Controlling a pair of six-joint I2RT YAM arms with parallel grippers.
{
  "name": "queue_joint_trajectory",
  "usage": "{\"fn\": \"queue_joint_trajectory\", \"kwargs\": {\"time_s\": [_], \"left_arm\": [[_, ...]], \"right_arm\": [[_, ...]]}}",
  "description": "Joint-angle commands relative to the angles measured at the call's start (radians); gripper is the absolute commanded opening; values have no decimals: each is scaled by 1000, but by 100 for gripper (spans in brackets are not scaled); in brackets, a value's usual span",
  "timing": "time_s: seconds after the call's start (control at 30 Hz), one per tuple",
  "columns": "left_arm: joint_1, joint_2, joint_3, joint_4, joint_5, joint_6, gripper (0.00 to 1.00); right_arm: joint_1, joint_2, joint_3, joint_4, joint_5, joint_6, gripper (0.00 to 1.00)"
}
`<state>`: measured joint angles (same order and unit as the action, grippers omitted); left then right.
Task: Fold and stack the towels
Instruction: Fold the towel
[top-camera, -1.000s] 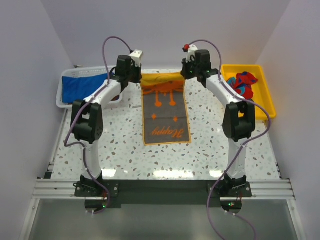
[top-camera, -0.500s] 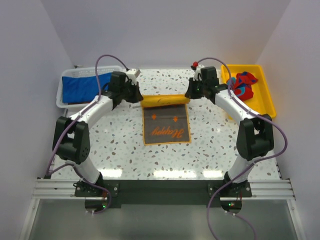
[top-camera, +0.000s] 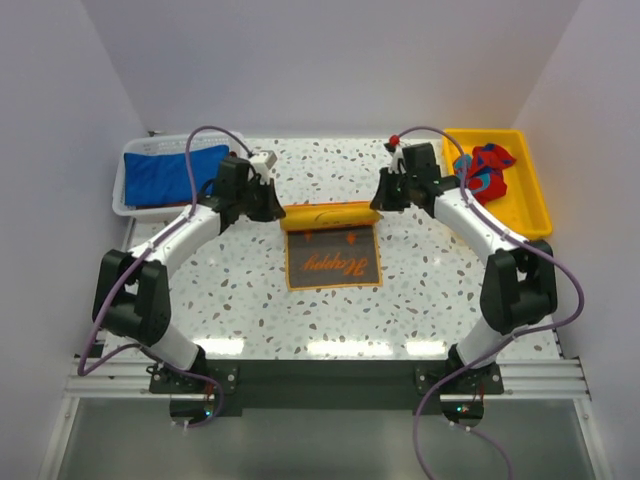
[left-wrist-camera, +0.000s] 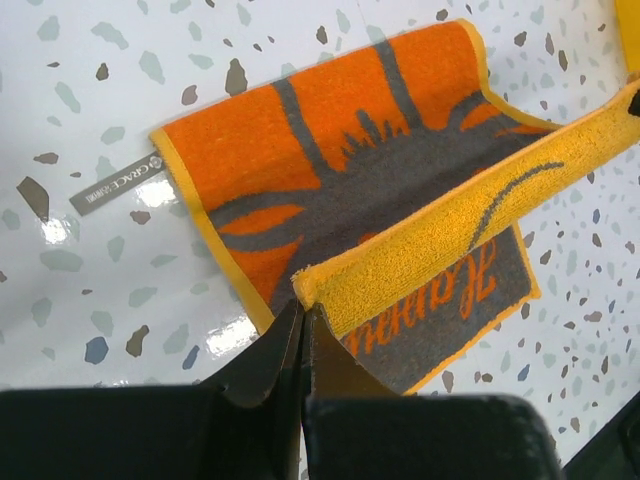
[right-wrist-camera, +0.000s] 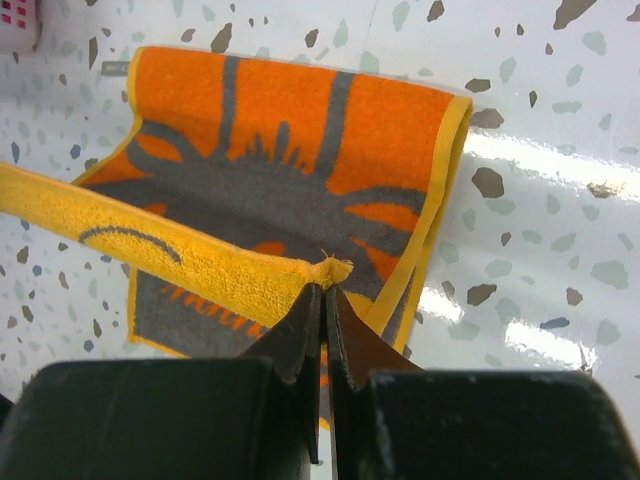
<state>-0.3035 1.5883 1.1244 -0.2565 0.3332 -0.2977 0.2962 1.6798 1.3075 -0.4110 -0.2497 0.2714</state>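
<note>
Orange towel (top-camera: 333, 250) at the desk centre, first fold half made.
The left tool (left-wrist-camera: 303, 305) and the right tool (right-wrist-camera: 325, 290) each pinch one lifted corner; the blue towel (top-camera: 160, 175) in the far-left basket (top-camera: 122, 207) is already folded, and the red towel (top-camera: 485, 168) in the far-right tray (top-camera: 532, 215) seems to wait.

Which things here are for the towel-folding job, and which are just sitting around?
For the job: orange-and-grey towel with yellow border, pinched by the left gripper and right gripper; royal blue towel; crumpled red-and-blue towel; white lattice plastic basket.
Just sitting: yellow plastic tray; speckled table.
</note>
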Motion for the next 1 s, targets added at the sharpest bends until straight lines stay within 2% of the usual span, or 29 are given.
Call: {"fn": "queue_joint_trajectory", "kwargs": {"time_s": [0.0, 0.3, 0.47, 0.73, 0.97], "left_arm": [[-6, -56, -21, -27, -33, -26, 0], [-54, -94, -61, -52, -52, -63, 0], [-59, -88, -115, -52, -68, -63, 0], [-60, -8, -196, -3, -92, -61, 0], [-85, 73, -216, 25, -80, -61, 0]], "right_arm": [[-2, -78, -20, -40, 33, 9, 0], [26, -121, -51, -91, 53, 23, 0], [40, -134, -128, -84, 47, 51, 0], [40, -59, -250, -6, 46, 88, 0], [40, 26, -283, 51, 63, 78, 0]]}}
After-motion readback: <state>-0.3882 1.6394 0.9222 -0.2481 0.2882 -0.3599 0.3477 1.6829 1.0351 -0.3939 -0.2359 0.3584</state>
